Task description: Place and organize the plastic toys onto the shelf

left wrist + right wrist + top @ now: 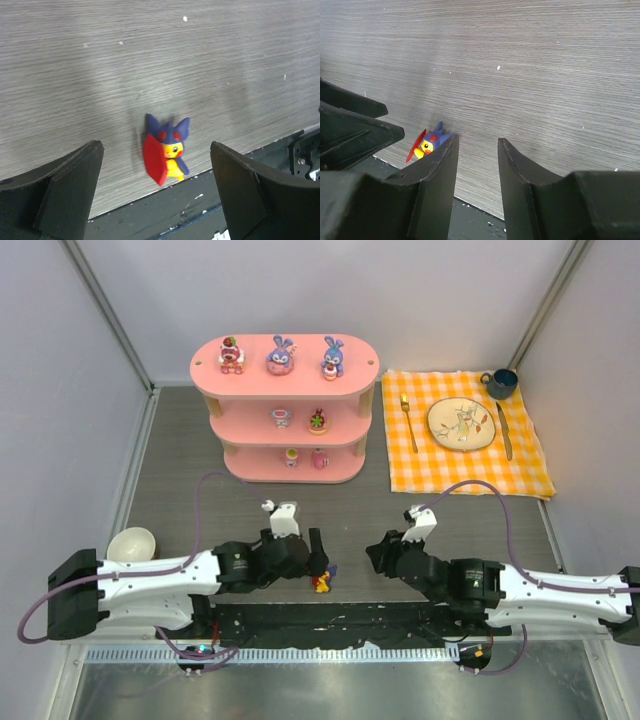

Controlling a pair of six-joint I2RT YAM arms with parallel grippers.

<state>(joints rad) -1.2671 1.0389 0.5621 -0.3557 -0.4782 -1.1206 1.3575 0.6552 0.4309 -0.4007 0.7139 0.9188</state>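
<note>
Left claw (155,150): jaws spread wide, one finger (70,185) on either side of the red-yellow-purple figurine (165,152), touching it on neither side. The figurine rests on the grey table (180,470) close to the near edge, just beside the dark base rail.

Right claw (476,146): jaws partly apart, nothing between them; it hangs low over the table, with the same figurine just beyond its left finger (437,175).

Farther back, centre: the pink shelf (300,382), three oval tiers. Top tier: a pink bear (232,356) and two blue-purple bunnies (280,356) (333,358) in a row. Middle and bottom tiers: two small toys each, too small to tell apart.

Just behind the left arm: a white bowl (132,543). Back right: an orange checked cloth (400,468) bearing a plate (461,424), a fork (408,423), a knife (505,430) and a blue cup (500,383).
</note>
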